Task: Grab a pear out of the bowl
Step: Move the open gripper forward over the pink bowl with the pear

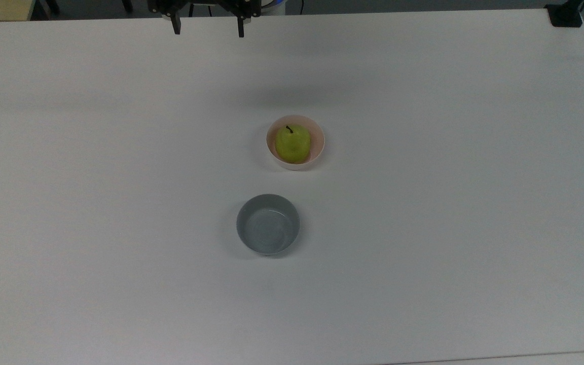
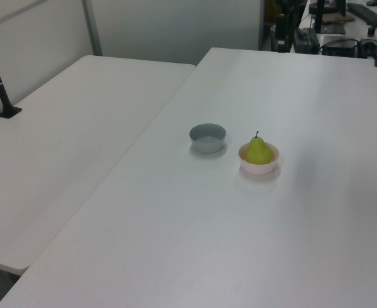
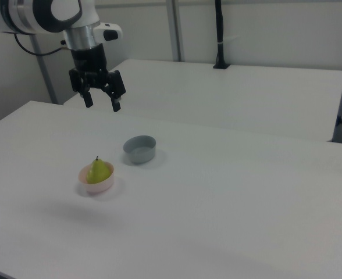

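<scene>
A yellow-green pear (image 1: 292,144) is sitting upright in a pale pink bowl (image 1: 320,143) near the middle of a white tabletop (image 1: 449,203), its short dark stem pointing up. In the left view the pear (image 2: 259,151) is rising above the rim of the bowl (image 2: 259,168), and in the right view the pear (image 3: 99,171) is filling much of the bowl (image 3: 96,186).

A grey bowl (image 1: 268,224) is standing apart from the pink one on the bare tabletop, below it and a little toward the top view's left. It is appearing to the left view's left of the pear as the grey bowl (image 2: 208,138), and up toward the right view's right as the grey bowl (image 3: 140,149).

The arm's black end effector (image 3: 102,105) is hanging in the air with its two fingers spread wide and nothing between them, pointing down, well apart from both bowls. In the right view it is hovering above the tabletop, beyond the pear and higher in the frame. In the top view the end effector (image 1: 208,33) is showing at the upper edge, over the tabletop's far border and toward the top view's left of the pink bowl.

A second white table (image 2: 54,147) is standing alongside, on the left view's left.
</scene>
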